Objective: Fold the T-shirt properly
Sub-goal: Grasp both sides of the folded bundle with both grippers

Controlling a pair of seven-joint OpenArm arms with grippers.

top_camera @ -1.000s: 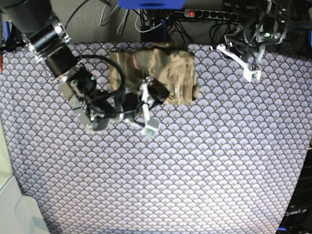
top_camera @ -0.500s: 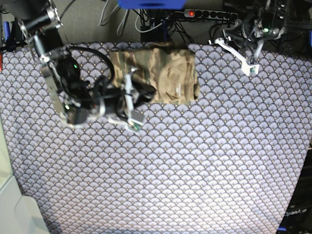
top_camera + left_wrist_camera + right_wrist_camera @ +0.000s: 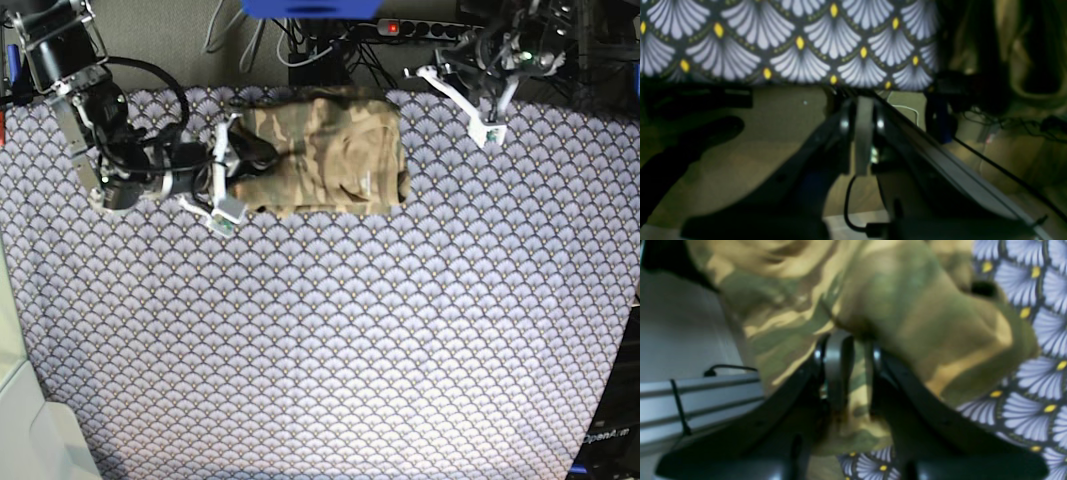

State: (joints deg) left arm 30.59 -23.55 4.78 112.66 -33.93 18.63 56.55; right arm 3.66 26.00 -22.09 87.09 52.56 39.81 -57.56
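Shifted leftward, right tool (image 3: 222, 172) hovers over one T-shirt (image 3: 325, 155); left tool (image 3: 462, 100), fingers together, hovers over the bench (image 3: 400, 340).

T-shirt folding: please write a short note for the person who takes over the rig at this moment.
Right hand: part open, holding nothing, above the bundle's edge nearest that arm.
Left hand: shut, holding nothing, raised near the table's far edge, apart from the shirt.
T-shirt: a compact, roughly rectangular bundle on the purple table cloth, near the far edge, surface wrinkled.
Done: it looks already folded into a small packet.
Left: probably withdraw the right arm. I cannot tell how neat the hidden layers are.
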